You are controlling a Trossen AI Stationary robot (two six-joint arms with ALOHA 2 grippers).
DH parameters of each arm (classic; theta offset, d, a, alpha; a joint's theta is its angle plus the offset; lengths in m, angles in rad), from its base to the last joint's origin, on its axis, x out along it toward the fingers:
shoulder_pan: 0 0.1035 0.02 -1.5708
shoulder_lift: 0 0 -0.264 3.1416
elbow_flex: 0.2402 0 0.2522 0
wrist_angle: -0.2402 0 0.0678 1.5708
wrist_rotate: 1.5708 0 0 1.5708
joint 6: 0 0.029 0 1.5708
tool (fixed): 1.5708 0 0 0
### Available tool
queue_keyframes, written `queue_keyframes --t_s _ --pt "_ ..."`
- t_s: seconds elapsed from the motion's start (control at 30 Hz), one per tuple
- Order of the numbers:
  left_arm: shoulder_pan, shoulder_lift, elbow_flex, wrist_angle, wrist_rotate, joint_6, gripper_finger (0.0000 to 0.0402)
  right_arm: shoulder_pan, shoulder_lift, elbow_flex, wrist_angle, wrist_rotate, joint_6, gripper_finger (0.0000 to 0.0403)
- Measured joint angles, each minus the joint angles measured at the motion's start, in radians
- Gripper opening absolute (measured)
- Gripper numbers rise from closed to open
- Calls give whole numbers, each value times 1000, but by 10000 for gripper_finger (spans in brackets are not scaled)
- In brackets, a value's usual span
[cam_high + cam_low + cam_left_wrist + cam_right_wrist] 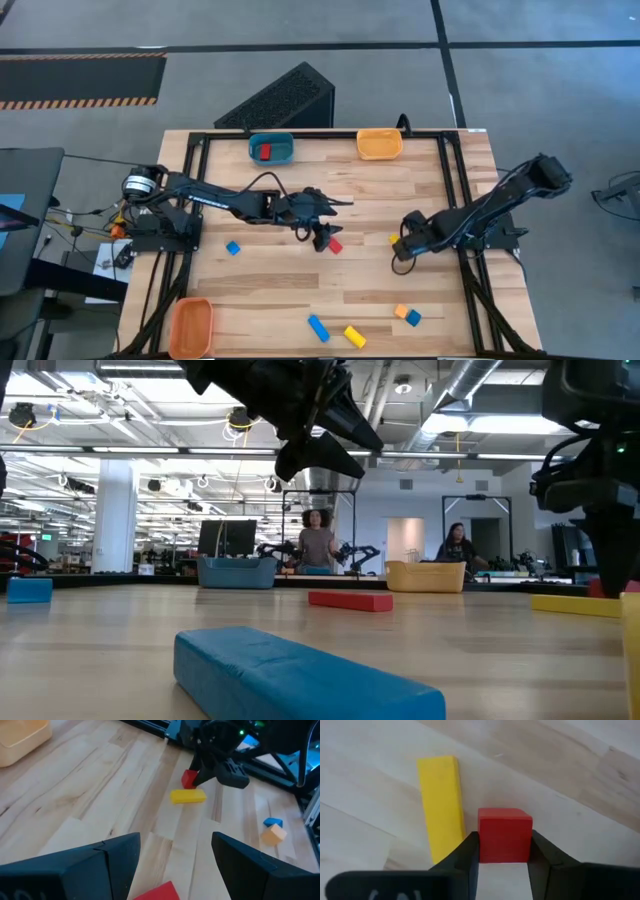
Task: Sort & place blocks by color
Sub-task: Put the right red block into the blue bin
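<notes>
- the right gripper (503, 851) is down at the worktop (420, 210), right of centre, and its fingers (465, 855) are seen closed on both sides of a red cube (504, 835)
- a yellow bar (441, 815) is found just beside that cube, lying flat; whether the two touch can't be told
- the left gripper (175, 857) is held above the middle of the worktop with its fingers (117, 852) spread and nothing between them
- a red bar (334, 245) is lying flat right under the left gripper, only a corner of it is caught in the left wrist view
- one more red block (265, 152) is sitting in the blue bin (271, 148) at the far edge
- the yellow bin (379, 144) is placed next to it at the far edge, with nothing inside
- an orange bin (190, 325) is parked at the near left corner
- a small blue cube (233, 248) is left alone on the left side, well apart from the rest
- near the front edge a blue bar (318, 327) and a second yellow bar (354, 336) are lying close together
- further right at the front, an orange cube (401, 312) and another blue cube (413, 318) are set touching or nearly so
- two people (318, 540) are visible in the room behind the worktop in the low view
</notes>
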Motion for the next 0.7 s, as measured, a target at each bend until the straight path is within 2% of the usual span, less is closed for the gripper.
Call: queue_keyframes --t_s 0.2,0.33,0.43,0.57,0.7 --pt "38 -64 0 -49 22 -106 233 -4 -69 25 -8 49 -3 120" --pt "71 -109 0 -35 17 -145 233 -9 -104 78 -1 163 -56 123" --pt "95 -124 0 -12 44 -168 233 -22 -113 138 4 234 -168 121" --pt "128 -129 0 80 237 -163 233 -45 -115 246 54 302 -376 122" --pt "152 -130 0 214 388 -238 233 -66 -114 377 117 348 -621 125"
